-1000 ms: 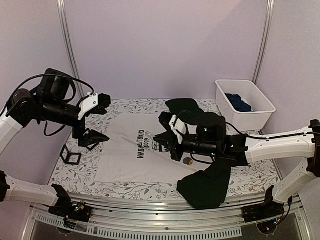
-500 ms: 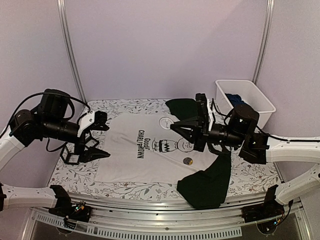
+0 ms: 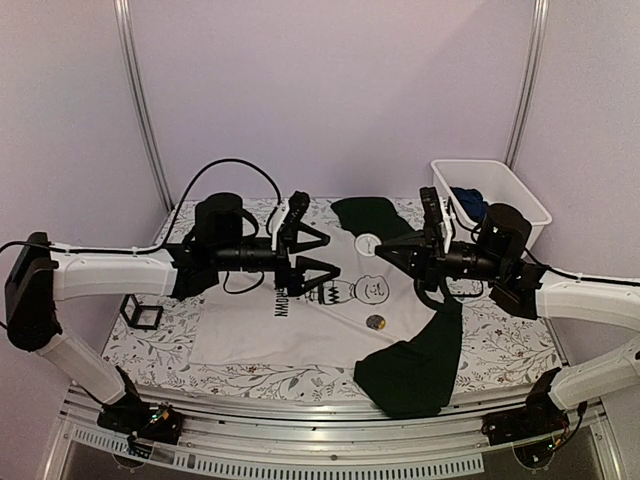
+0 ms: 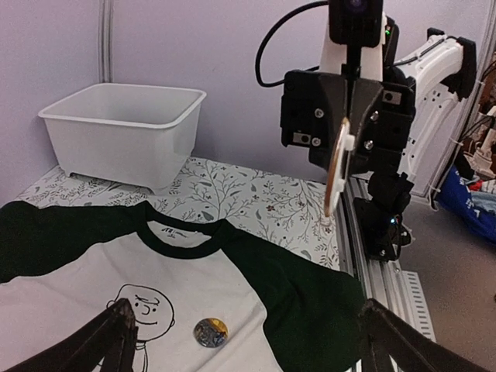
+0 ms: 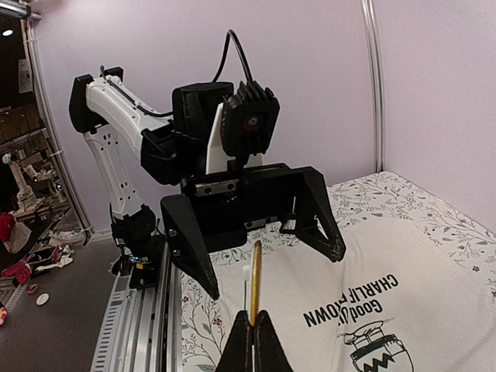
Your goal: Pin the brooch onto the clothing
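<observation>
I am watching the left pincer [image 3: 328, 255] hanging with its black plastic fingers spread as wide as they go and nothing between them. It is facing the right pincer [image 5: 253, 329] across the chest of the T-shirt [image 3: 250, 320]. The right pincer is clamping its pointed tips on the lower edge of a thin disc [image 5: 254, 283] and holding it upright. The disc is showing a flat pale face and a golden rim, and it is standing edge-on to its own wrist camera.

The T-shirt is lying flat under both pincers, soft white cotton with dark green-black sleeves and collar. Its cartoon face and lettering are lying just beneath the left pincer's open fingers. The brooch [image 4: 210, 332], small, round and glossy, is resting on the white cloth below the gap between the two pincers, apart from both and nearer the right one. I cannot tell whether it is pinned through.

Beyond the right pincer a white, smooth-walled plastic tub [image 3: 495, 225] is standing with a dark blue garment [image 3: 475, 205] crumpled inside. A leaf-printed tablecloth [image 3: 150, 350] is lying under everything.
</observation>
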Robot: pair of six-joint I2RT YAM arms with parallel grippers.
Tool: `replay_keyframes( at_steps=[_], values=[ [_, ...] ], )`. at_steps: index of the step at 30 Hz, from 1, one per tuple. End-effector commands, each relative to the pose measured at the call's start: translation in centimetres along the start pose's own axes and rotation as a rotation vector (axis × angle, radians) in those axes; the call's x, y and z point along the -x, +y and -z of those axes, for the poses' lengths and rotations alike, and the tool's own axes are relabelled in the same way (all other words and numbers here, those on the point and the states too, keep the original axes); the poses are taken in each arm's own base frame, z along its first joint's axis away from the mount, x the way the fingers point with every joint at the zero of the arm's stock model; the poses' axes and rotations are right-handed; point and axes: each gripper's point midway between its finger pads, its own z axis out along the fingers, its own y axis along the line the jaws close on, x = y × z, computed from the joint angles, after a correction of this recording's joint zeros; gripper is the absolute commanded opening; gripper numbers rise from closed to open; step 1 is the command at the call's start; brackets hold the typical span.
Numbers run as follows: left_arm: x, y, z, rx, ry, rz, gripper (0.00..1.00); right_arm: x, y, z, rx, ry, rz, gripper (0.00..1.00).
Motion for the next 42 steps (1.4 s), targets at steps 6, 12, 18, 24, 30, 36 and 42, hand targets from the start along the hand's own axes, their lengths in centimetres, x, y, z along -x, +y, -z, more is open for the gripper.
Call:
replay_keyframes(
  at_steps=[6,12,18,24,30,36,42],
  values=[
    [0.4,2.3,-2.7,-0.207,-0.174,0.137,0.88,-3.6,-2.3,-0.6,0.132,0.109,-0.086,0.00],
    [-1.1,3.2,-3.1,-0.316,-0.141,0.179,0.72,-4.3,-3.6,-1.7,0.152,0.133,-0.076,0.00],
    [-2.5,3.2,-2.6,-0.267,-0.149,0.150,0.63,-5.0,-4.4,-2.3,0.155,0.144,-0.105,0.00],
    [-3.2,2.2,-3.3,-0.232,-0.136,0.128,0.43,-5.1,-4.7,-2.6,0.168,0.146,-0.106,0.00],
    [-3.0,2.1,-3.4,-0.217,-0.144,0.139,0.36,-5.7,-4.9,-2.3,0.161,0.165,-0.122,0.00],
    [-2.3,1.8,-3.5,-0.227,-0.164,0.116,0.18,-5.8,-4.9,-2.1,0.151,0.166,-0.126,0.00],
    [-2.1,1.5,-3.3,-0.225,-0.171,0.104,0.19,-6.3,-5.1,-2.0,0.136,0.181,-0.145,0.00]
  ],
)
